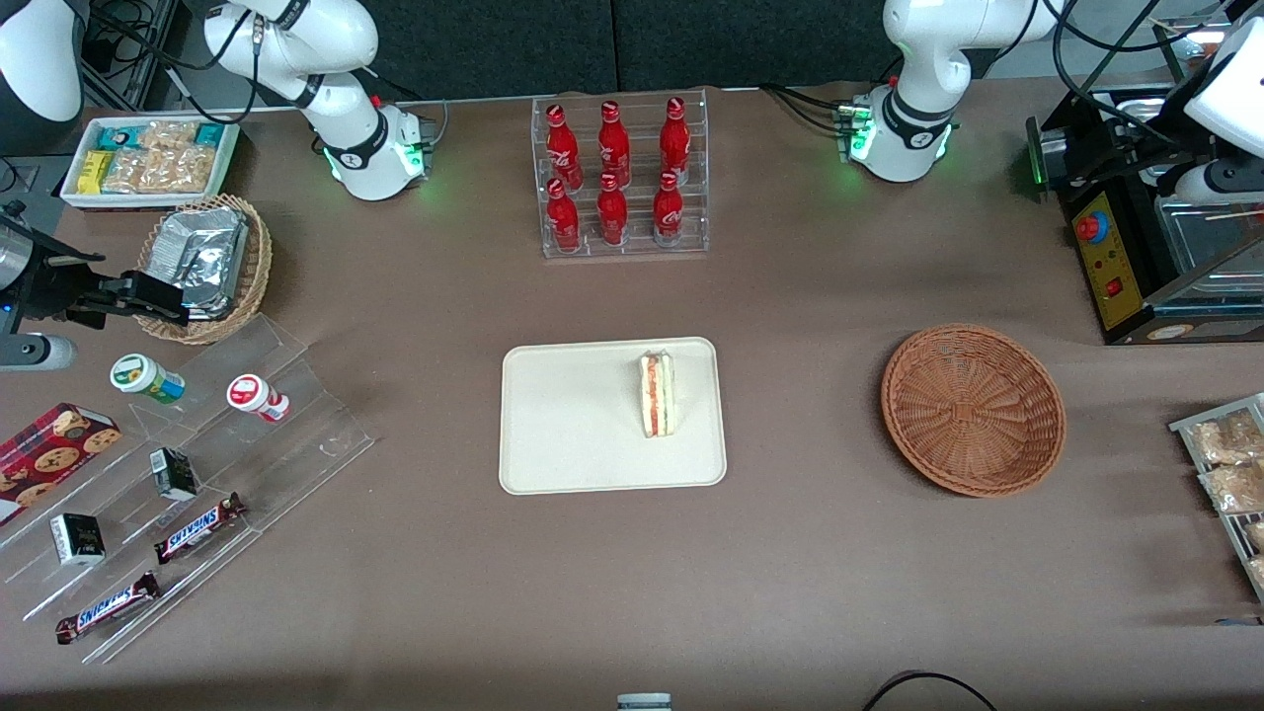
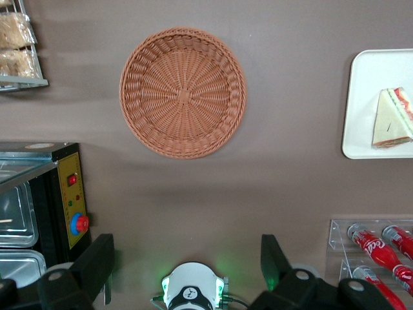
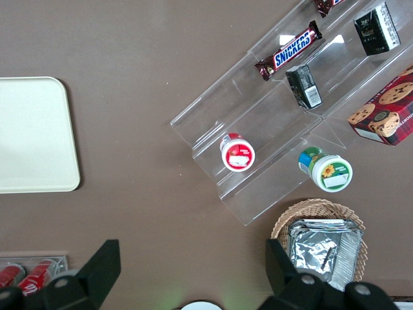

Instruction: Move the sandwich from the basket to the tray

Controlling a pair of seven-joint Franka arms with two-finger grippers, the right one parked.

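— What sort of place are you looking at?
— A lab mock-up of a snack shop: at twelve o'clock your surface (image 1: 810, 553) carries racked cola bottles (image 1: 614, 176); at eight o'clock, Snickers bars (image 1: 197, 527) on clear steps (image 1: 296, 434).

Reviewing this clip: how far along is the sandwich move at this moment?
It looks finished. The sandwich lies on the tray, near the edge toward the basket, which holds nothing. Nothing is in hand: the left gripper is open and empty, high above the table near the black appliance. Nothing appears left to do.
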